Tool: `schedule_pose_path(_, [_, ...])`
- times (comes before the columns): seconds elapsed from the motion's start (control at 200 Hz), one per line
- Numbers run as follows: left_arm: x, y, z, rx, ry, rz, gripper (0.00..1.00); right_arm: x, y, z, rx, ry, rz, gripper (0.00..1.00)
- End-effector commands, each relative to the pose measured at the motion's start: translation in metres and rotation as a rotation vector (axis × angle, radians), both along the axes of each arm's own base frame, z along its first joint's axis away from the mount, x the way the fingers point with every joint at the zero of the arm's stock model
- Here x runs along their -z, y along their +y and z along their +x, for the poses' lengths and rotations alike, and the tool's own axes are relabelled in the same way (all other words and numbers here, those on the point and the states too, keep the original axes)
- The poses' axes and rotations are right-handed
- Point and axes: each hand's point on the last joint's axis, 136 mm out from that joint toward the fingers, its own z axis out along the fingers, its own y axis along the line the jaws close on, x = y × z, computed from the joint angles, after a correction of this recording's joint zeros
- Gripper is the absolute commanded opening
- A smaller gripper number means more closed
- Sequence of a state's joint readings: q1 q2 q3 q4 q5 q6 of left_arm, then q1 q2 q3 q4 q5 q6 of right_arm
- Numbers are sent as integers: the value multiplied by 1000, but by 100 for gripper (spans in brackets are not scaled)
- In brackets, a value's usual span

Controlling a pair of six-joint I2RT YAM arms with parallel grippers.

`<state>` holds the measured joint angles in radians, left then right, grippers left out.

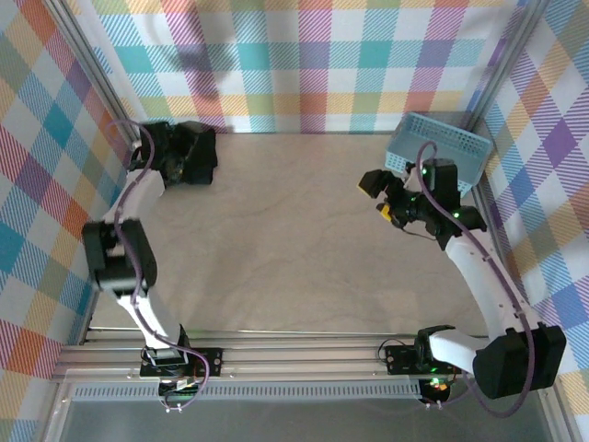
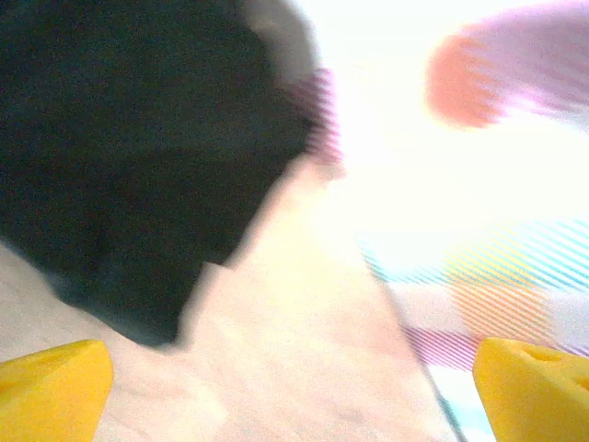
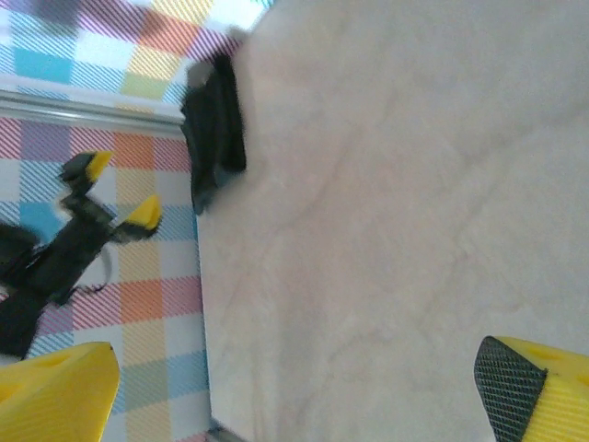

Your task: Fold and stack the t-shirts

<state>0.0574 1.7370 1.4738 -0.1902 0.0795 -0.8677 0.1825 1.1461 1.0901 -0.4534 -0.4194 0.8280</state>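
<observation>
— Tabletop (image 1: 294, 249)?
— Pale marbled beige, walled by pastel plaid (image 1: 304, 55); a light blue mesh basket (image 1: 440, 147) sits far right.
— T-shirts (image 2: 138, 157)?
— A black heap in the far left corner, ahead of the left gripper (image 2: 294, 391). That and the right gripper (image 3: 294, 391) gape wide.

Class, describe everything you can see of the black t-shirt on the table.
The black t-shirt is plain, soft-looking fabric with no visible print, gathered into a compact heap rather than spread flat. It lies on the pale table in the far left corner, close against the plaid wall. Sleeves cannot be made out.
</observation>
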Motion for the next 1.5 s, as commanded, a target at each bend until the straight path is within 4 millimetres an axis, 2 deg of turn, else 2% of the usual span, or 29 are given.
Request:
schedule_pose_path(0.0, [-62,-7,-49,2,-15,176,100,-48,-22,3,77,-138,-106,100])
schedule_pose_path(0.06, [-85,-7,-71,-23,-29,255,100,-68,-32,3,108,-181,-171,100])
schedule_pose_path(0.13, [-108,-5,-102,-73,-39,353,100,-82,-55,1,206,-199,-274,100])
schedule_pose_path(0.2, [-119,10,-139,-197,-25,439,100,-88,-79,0,314,-228,-360,100])
schedule_pose_path(0.28, [-101,16,-174,-248,3,504,100,-87,-99,0,400,-334,-437,100])
schedule_pose_path(0.36, [-68,14,-194,-162,8,596,100,-68,-129,-6,544,-413,-535,100])
schedule_pose_path(0.44, [-21,15,-217,-68,91,696,100,-32,-151,-12,582,-451,-730,100])
schedule_pose_path(0.505, [17,16,-233,10,157,770,100,4,-158,-14,522,-433,-892,100])
schedule_pose_path(0.555, [37,15,-239,44,144,804,100,32,-161,-14,471,-417,-978,100])
schedule_pose_path(0.71, [84,7,-227,107,54,872,100,106,-161,-10,421,-374,-1023,100])
schedule_pose_path(0.795, [113,7,-214,132,107,866,100,132,-159,1,373,-323,-1055,100])
schedule_pose_path(0.905, [137,6,-192,133,126,860,100,142,-151,24,312,-368,-1084,100])
schedule_pose_path(0.965, [145,10,-178,128,142,844,100,153,-155,36,309,-344,-1081,100])
schedule_pose_path(1.05, [144,12,-153,125,90,833,100,167,-163,49,343,-312,-1043,100])
schedule_pose_path(1.12, [148,13,-137,161,102,842,100,165,-165,61,370,-356,-1002,100])
schedule_pose_path(1.175, [145,10,-125,195,47,863,100,166,-166,68,382,-368,-962,100])
schedule_pose_path(1.225, [151,13,-126,192,41,842,100,174,-168,69,377,-359,-940,100])
schedule_pose_path(1.265, [152,12,-129,204,38,840,100,172,-166,71,385,-401,-927,100])
schedule_pose_path(1.414, [144,10,-151,143,-125,852,100,169,-142,65,278,-536,-885,100])
schedule_pose_path(1.494, [149,6,-149,172,-128,852,100,174,-140,58,285,-582,-875,100])
